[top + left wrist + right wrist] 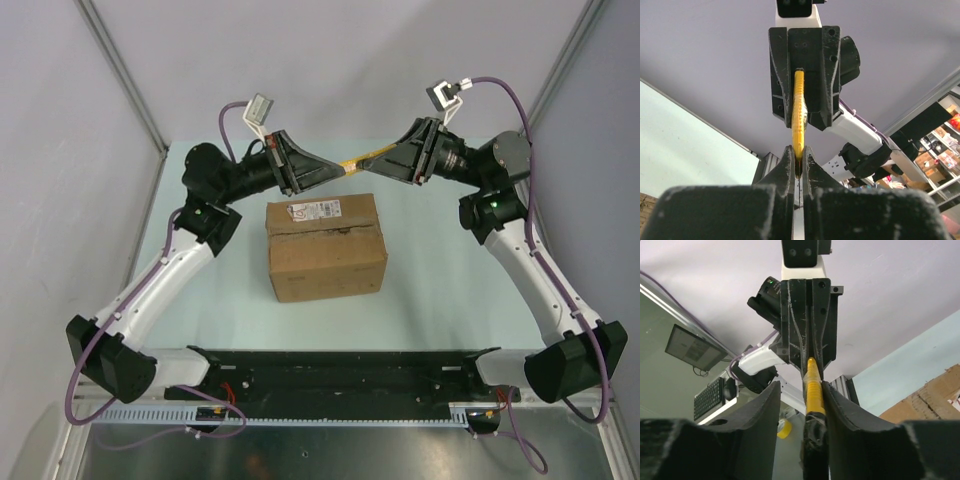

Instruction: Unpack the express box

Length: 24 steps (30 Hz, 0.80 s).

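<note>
The express box [325, 250], a brown carton with a white label, stands at the table's middle with its top flaps closed; a corner of it shows in the right wrist view [932, 397]. Behind and above it a yellow utility knife [362, 160] hangs level between both grippers. My left gripper [338, 171] [798, 154] is shut on the knife's [799, 107] thin end. My right gripper [386, 160] [801, 386] stands open around the knife's handle [813, 390], whose dark end lies against the right finger [840, 410]; a gap remains at the left finger.
The pale green table [440, 290] is bounded by grey walls and metal posts [125, 80]. A black base bar [340, 370] runs along the near edge. A yellow tape roll [784, 428] and a keyboard [707, 399] lie beyond the table.
</note>
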Tool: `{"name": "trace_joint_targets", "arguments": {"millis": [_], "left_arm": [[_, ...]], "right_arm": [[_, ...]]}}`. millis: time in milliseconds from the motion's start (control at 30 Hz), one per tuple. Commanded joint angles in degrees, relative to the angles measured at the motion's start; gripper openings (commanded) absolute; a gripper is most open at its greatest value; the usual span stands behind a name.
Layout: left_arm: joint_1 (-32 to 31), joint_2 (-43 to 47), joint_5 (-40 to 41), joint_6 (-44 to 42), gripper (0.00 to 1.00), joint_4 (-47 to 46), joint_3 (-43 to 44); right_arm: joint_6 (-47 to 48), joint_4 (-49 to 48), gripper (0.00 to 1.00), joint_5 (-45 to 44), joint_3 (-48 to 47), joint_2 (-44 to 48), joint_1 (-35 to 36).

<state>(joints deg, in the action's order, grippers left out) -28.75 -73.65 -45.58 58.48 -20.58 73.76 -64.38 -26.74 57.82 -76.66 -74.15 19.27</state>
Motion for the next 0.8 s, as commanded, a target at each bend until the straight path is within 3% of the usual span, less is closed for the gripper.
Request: {"name": "trace_joint_targets", "arguments": {"millis": [0, 200, 333, 367, 467, 500, 533, 567, 600, 633, 733, 767], "left_arm": [[0.45, 0.08, -0.65, -1.17, 0.00, -1.83, 1.48], [0.36, -0.44, -1.35, -0.91, 0.00, -1.83, 0.78], [0.45, -1.14, -1.70, -1.17, 0.00, -1.83, 1.56], [0.45, -1.15, -2.05, -1.35, 0.00, -1.83, 1.65], [0.63, -1.50, -2.67, -1.70, 0.07, -1.83, 1.83], [0.80, -1.50, -2.93, -1.70, 0.15, -1.83, 1.74], [0.89, -1.50, -3.02, -1.87, 0.34, -1.83, 1.57], [0.98, -1.41, -3.02, -1.96, 0.41, -1.83, 1.57], [1.33, -1.32, -2.93, -2.14, 0.65, -1.83, 1.30], [1.42, -1.32, -2.93, -2.58, 0.76, -1.83, 1.30], [2.65, -0.62, -2.14, -3.54, 0.99, -1.83, 1.22], [3.17, -0.45, -1.97, -3.89, 1.00, -1.83, 1.13]], "right_arm": [[-0.40, -2.09, 0.39, 0.98, -2.79, 0.15, -0.11], [-0.75, -3.05, 0.31, 0.62, -3.67, -1.08, -0.02], [-0.31, -2.35, 0.10, 0.54, -4.19, -1.70, -0.02], [-0.39, -2.09, 0.00, 0.54, -4.20, -1.70, 0.07], [0.92, -0.25, 0.00, 0.10, -4.28, -1.70, -0.02], [2.05, 0.19, 0.00, -0.08, -4.37, -1.70, -0.02], [2.76, 0.72, 0.00, -0.51, -4.37, -1.35, -0.02], [3.20, 1.77, 0.00, -0.87, -4.37, -1.17, -0.11], [3.56, 2.13, 0.00, -1.04, -4.37, -1.09, -0.11], [4.34, 2.48, 0.00, -1.48, -4.37, -0.82, -0.37], [6.36, 5.11, 0.00, -2.97, -4.46, -0.38, -1.07], [7.42, 7.82, 0.00, -3.67, -4.46, 0.14, -1.86]]}}
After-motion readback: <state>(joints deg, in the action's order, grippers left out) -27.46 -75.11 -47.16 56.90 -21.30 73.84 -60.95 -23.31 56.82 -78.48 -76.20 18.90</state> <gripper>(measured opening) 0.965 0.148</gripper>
